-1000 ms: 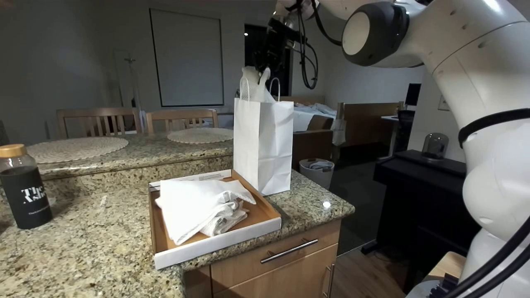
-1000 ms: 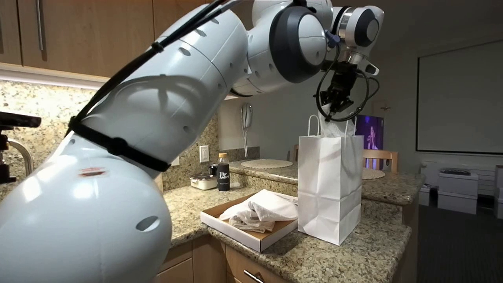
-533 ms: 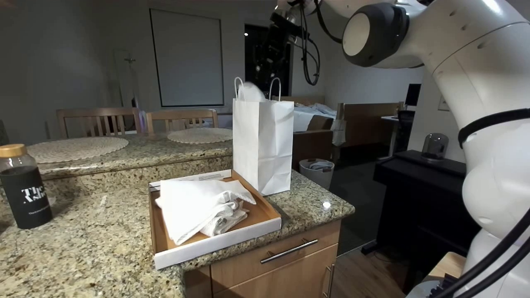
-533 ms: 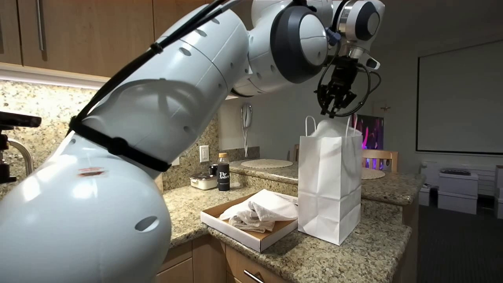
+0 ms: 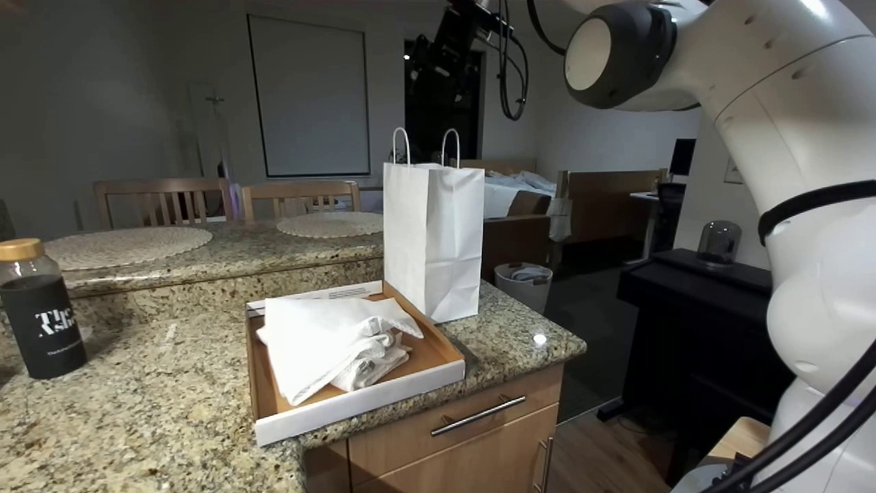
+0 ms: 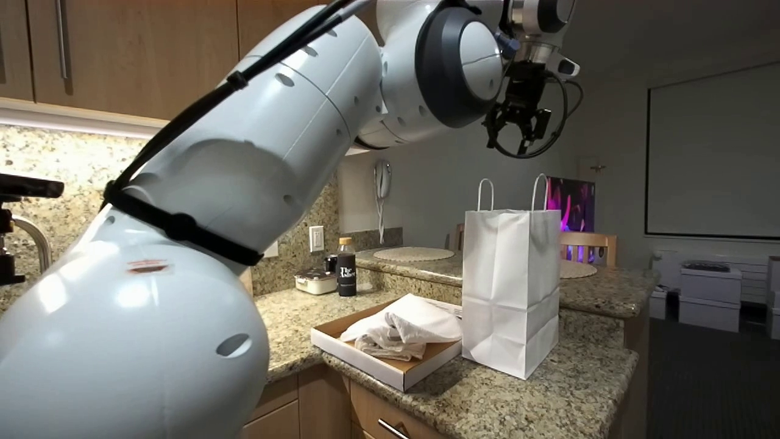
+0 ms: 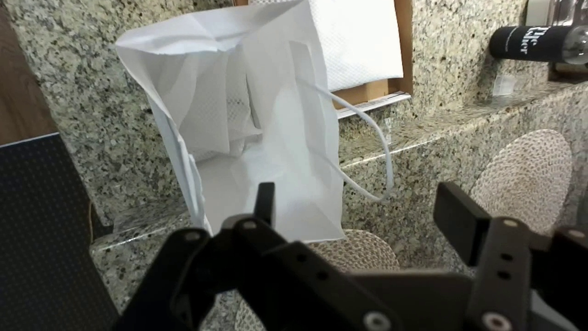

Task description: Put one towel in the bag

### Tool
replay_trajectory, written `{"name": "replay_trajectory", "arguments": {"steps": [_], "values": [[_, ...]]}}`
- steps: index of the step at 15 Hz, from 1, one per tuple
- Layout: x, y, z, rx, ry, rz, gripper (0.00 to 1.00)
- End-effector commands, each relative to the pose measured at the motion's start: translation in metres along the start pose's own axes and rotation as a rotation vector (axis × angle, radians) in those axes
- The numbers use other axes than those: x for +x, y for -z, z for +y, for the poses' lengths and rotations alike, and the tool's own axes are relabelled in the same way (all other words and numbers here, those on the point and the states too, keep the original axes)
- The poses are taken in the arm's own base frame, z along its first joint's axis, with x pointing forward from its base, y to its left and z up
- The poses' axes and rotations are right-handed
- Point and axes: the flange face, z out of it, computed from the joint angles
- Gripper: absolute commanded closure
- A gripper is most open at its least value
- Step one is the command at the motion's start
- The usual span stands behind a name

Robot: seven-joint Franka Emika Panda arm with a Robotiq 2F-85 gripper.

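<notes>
The white paper bag point(image 5: 431, 239) stands upright on the counter with its handles up. Looking down through its mouth in the wrist view, I see a white towel point(image 7: 209, 103) lying inside the bag point(image 7: 294, 193), its lower part hidden. More white towels point(image 5: 321, 342) lie folded in the shallow box beside it; in the wrist view part of a towel point(image 7: 353, 41) shows there. My gripper point(image 7: 362, 212) is open, its fingers wide apart with nothing between them. In an exterior view the gripper point(image 6: 509, 146) hangs above the bag's handles, apart from them.
The shallow cardboard box point(image 5: 363, 409) sits right against the bag's foot. A raised counter ledge with round woven mats point(image 5: 332, 224) runs behind. A dark bottle point(image 5: 41, 322) stands farther along the counter. The counter's edge point(image 6: 603, 414) lies close by the bag.
My gripper has opened and let go of the towel, which has dropped from above the handles down into the bag. The gripper has risen away from the bag.
</notes>
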Motion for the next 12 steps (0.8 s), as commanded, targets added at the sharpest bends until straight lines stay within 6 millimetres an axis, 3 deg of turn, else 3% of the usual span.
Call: {"name": "replay_trajectory", "arguments": {"steps": [1,7,12], "values": [[-0.023,0.027,-0.025,-0.043,0.039,0.05,0.0],[-0.073,0.053,-0.106,-0.082,0.166,0.134,0.0],[-0.122,0.039,-0.177,-0.063,0.275,0.064,0.0]]}}
